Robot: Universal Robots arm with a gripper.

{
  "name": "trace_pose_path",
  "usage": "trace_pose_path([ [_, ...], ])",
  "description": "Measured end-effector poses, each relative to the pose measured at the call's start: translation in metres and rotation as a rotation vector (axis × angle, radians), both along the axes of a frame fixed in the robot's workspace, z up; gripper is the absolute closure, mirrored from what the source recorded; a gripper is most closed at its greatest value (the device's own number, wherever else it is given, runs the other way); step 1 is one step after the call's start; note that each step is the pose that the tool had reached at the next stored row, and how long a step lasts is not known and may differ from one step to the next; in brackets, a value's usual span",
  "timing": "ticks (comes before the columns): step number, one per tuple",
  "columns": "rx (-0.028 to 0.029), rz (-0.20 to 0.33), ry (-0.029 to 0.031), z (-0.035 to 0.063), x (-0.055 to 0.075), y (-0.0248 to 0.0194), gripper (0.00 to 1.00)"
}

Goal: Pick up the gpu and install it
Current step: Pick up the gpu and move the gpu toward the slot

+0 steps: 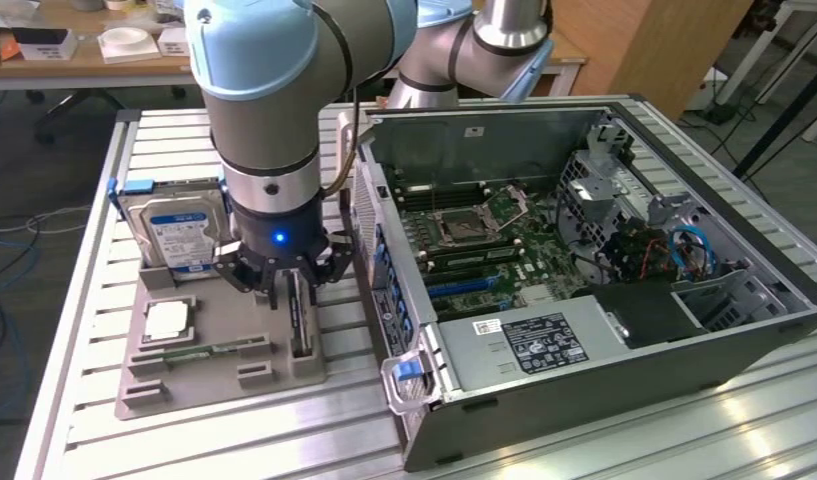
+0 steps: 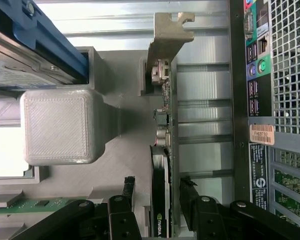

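Wrist view: gripper (image 2: 156,181) is spread, one finger (image 2: 127,186) on either side of the gpu (image 2: 165,95), with a clear gap on at least one side. Exterior view: gpu (image 1: 299,322) stands on edge in the grey holder tray (image 1: 208,345), on the side nearest the open computer case (image 1: 582,250); gripper (image 1: 291,285) directly over it, hard drive (image 1: 181,235) upright in the same tray

On the table (image 1: 248,440) we see a tray (image 1: 181,388); the computer case (image 1: 728,345) lies at its 3 o'clock in the exterior view. On the tray, the hard drive (image 1: 179,235) stands at 11 o'clock, the memory stick (image 1: 201,352) lies at 6 o'clock and the graphics card (image 1: 301,325) stands at 3 o'clock. The gripper (image 1: 291,292) is above the card, fingers spread on both sides.
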State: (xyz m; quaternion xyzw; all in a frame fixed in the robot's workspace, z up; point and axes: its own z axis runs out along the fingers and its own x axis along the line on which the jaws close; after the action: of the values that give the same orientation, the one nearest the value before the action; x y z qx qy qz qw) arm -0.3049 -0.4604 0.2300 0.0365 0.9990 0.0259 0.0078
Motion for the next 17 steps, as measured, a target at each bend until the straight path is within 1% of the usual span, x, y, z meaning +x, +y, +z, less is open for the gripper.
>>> trace_pose_path([
  [2,-0.0001,0.000,0.0003,-0.0003,0.0001,0.0007,0.51],
  [9,-0.0001,0.000,0.0002,-0.0004,0.0002,0.0007,0.51],
  [11,-0.0001,0.000,0.0002,-0.0004,0.0002,0.0007,0.53],
  [12,-0.0001,0.000,0.0002,-0.0004,0.0002,0.0007,0.60],
  [17,0.0000,0.000,0.0002,-0.0004,0.0003,0.0017,0.60],
])
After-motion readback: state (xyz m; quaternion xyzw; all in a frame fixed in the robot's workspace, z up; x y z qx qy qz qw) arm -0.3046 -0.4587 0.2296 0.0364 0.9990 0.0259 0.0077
